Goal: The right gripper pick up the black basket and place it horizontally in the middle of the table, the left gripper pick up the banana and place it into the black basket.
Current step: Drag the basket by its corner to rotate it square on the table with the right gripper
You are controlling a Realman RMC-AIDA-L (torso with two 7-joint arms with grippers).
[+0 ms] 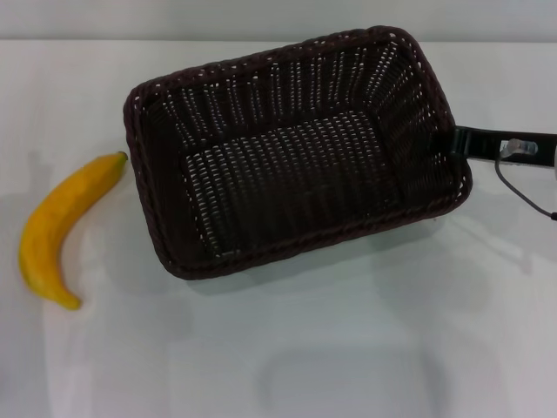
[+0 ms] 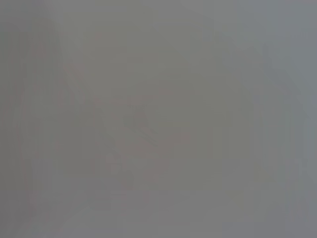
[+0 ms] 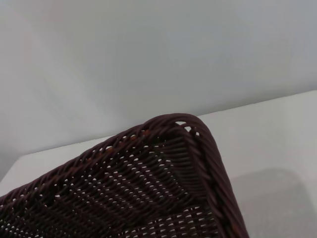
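— Wicker, dark: the black basket (image 1: 296, 152) sat mid-table (image 1: 348, 348), tilted, the right pincer (image 1: 461, 142) clamped on its three o'clock rim.

— And the banana (image 1: 61, 228)?

— At nine o'clock, just beside it (untouched). Level the basket gently before releasing, I'd judge.

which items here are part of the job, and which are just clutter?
Part of the job:
- black basket, tilted, at the right gripper
- banana, on the table to the basket's left, apart from it
- right gripper at the basket's right rim

Just lying about:
- nothing else in view; the left gripper isn't visible
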